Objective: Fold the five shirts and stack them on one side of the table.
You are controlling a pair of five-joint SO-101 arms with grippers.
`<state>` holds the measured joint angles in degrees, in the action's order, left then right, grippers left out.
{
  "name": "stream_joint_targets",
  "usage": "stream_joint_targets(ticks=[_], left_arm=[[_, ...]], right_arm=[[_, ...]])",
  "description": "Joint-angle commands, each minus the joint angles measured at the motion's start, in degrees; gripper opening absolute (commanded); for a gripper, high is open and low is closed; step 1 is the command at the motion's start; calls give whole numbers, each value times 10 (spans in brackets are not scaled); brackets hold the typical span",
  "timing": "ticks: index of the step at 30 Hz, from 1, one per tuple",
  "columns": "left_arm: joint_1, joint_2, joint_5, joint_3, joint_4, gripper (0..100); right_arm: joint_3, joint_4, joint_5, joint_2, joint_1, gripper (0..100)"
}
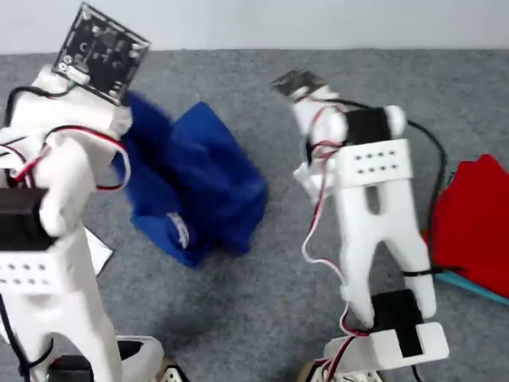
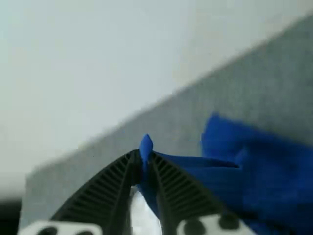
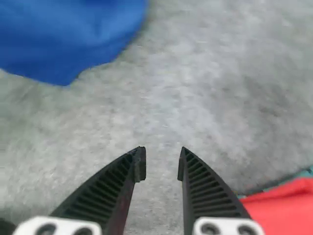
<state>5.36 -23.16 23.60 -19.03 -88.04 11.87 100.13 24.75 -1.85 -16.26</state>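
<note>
A blue shirt (image 1: 199, 191) lies crumpled on the grey table, left of centre. My left gripper (image 2: 145, 159) is shut on a corner of the blue shirt (image 2: 254, 166) and holds it raised, so the cloth drapes down from it. In the high view the left arm (image 1: 56, 183) stands at the shirt's left edge. My right gripper (image 3: 161, 166) is open above bare table with nothing between its fingers, and the blue shirt (image 3: 63, 39) lies a little way beyond it. A red shirt (image 1: 477, 223) lies at the table's right edge, with its corner (image 3: 283, 208) beside the right gripper.
The grey table surface (image 1: 262, 318) runs to a pale wall (image 1: 318, 24) at the back. Something teal (image 1: 477, 286) lies under the red shirt. A white paper slip (image 1: 99, 253) sits beside the left arm. The right arm (image 1: 366, 199) stands between the blue and red shirts.
</note>
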Motion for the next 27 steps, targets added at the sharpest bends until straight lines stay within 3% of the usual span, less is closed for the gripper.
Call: stream_joint_targets(ticks=[1, 8, 12, 15, 27], left_arm=[[67, 2, 7, 61, -29, 14], [181, -1, 7, 250, 62, 14], [216, -1, 7, 321, 112, 14], [229, -1, 7, 352, 134, 14], [234, -1, 7, 367, 142, 14]], right_arm=[[-9, -3, -6, -2, -65, 122], [-11, 13, -45, 78, -230, 123], [-8, 6, -45, 124, -281, 140], [-7, -3, -47, 159, -300, 196], [-7, -133, -81, 262, -306, 200]])
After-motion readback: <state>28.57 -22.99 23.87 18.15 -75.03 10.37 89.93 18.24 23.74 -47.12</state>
